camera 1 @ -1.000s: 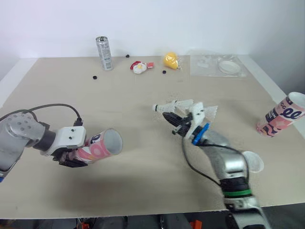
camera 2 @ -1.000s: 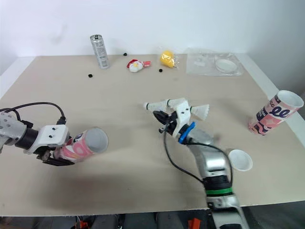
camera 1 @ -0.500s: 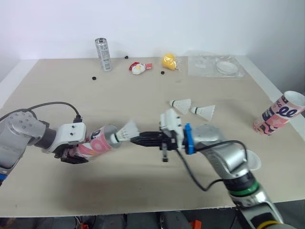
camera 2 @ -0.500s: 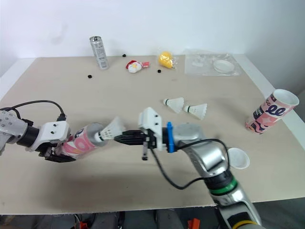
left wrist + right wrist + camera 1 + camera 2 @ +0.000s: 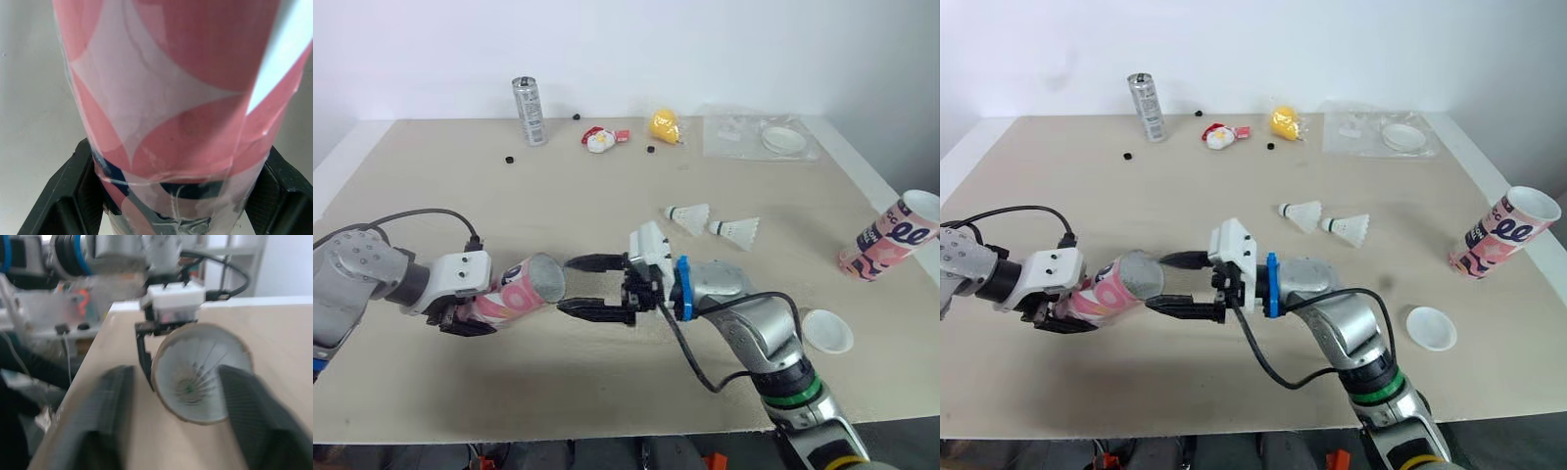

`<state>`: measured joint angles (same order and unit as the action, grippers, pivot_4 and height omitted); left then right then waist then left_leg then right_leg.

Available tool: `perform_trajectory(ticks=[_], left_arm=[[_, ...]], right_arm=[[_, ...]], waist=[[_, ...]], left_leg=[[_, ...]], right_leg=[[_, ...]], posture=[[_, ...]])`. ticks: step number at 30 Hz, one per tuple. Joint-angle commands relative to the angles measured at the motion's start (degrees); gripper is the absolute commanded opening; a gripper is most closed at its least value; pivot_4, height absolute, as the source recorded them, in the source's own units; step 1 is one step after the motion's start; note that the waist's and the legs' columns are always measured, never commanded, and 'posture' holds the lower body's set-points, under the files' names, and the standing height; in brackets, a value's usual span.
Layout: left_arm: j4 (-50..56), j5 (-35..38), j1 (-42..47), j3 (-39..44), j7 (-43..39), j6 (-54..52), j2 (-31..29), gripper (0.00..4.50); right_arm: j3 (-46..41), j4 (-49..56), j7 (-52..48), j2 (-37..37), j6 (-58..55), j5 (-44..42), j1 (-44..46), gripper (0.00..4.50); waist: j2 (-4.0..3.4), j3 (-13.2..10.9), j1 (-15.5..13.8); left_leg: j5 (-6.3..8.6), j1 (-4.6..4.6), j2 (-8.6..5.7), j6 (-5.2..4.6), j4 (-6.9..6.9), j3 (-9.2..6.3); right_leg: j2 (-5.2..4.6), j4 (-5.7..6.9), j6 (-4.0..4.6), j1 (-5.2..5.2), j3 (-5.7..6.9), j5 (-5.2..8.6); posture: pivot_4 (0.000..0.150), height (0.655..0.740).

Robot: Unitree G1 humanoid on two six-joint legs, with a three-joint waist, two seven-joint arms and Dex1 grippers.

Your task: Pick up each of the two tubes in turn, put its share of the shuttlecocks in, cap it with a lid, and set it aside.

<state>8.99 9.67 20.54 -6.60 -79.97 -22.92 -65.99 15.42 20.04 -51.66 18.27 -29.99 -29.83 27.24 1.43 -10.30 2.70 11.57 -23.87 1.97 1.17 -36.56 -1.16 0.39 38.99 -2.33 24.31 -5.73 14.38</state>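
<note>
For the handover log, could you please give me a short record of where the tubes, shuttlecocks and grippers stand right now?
Left gripper: shut on held tube, lying level
Right gripper: open, at its mouth
Inside held tube: one shuttlecock
Loose shuttlecocks: two, on the table
Second tube: right table edge, uncapped
Loose lid: on table, white

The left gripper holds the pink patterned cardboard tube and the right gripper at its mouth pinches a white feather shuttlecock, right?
Not quite: the left gripper holds the pink patterned cardboard tube, but the right gripper at its mouth is open and empty. The right wrist view shows the white feather shuttlecock inside the tube.
</note>
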Motion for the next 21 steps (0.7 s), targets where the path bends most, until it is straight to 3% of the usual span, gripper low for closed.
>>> perform_trajectory(ticks=[1, 6, 11, 15, 21], left_arm=[[0.93, 0.22, -0.84, 0.15, -0.07, -0.11, -0.15, 3.35], [1.56, 0.74, -1.28, 0.16, 0.09, -0.56, 0.10, 3.35], [1.67, 0.56, -1.43, -0.38, 0.64, -0.48, 0.83, 3.35], [1.98, 0.69, -1.42, -0.35, 0.81, -0.76, 1.03, 3.35], [2.89, 0.87, -2.09, 0.04, 1.08, -1.39, 0.95, 3.35]], right_arm=[[-7.23, 4.64, 7.14, 0.48, 1.66, 0.32, -5.23, 4.43], [-20.69, 0.57, 15.93, 4.52, 11.04, 7.63, -13.78, 4.43], [-27.61, -5.53, 18.95, 8.05, 14.36, 9.82, -16.07, 4.43], [-27.02, -11.08, 25.01, 9.27, 12.56, 15.65, -14.70, 4.43], [-26.77, -17.77, 28.08, 8.09, 11.47, 17.09, -10.42, 4.43]], waist=[[0.00, 0.00, -0.01], [0.01, 0.01, 0.01], [0.00, 0.01, 0.04], [0.00, 0.01, 0.08], [-0.02, 0.00, 0.15]], left_leg=[[0.00, 0.00, -0.01, 0.00, 0.00, 0.02], [0.00, 0.00, -0.18, 0.00, 0.01, 0.11], [0.00, 0.08, -0.20, 0.00, 0.01, 0.19], [0.00, 0.12, -0.21, 0.00, 0.01, 0.21], [0.00, 0.13, -0.25, 0.00, 0.01, 0.47]], right_leg=[[-0.01, 0.00, -0.01, 0.00, -0.02, 0.00], [-0.18, 0.00, -0.11, 0.01, -0.09, 0.03], [-0.20, 0.00, -0.16, -0.01, -0.19, 0.01], [-0.20, 0.00, -0.14, -0.04, -0.21, 0.01], [-0.25, 0.00, -0.16, -0.02, -0.49, 0.04]], posture=[[0.150, 0.7400], [0.150, 0.7400], [0.150, 0.7400], [0.150, 0.7400], [0.150, 0.7400]])
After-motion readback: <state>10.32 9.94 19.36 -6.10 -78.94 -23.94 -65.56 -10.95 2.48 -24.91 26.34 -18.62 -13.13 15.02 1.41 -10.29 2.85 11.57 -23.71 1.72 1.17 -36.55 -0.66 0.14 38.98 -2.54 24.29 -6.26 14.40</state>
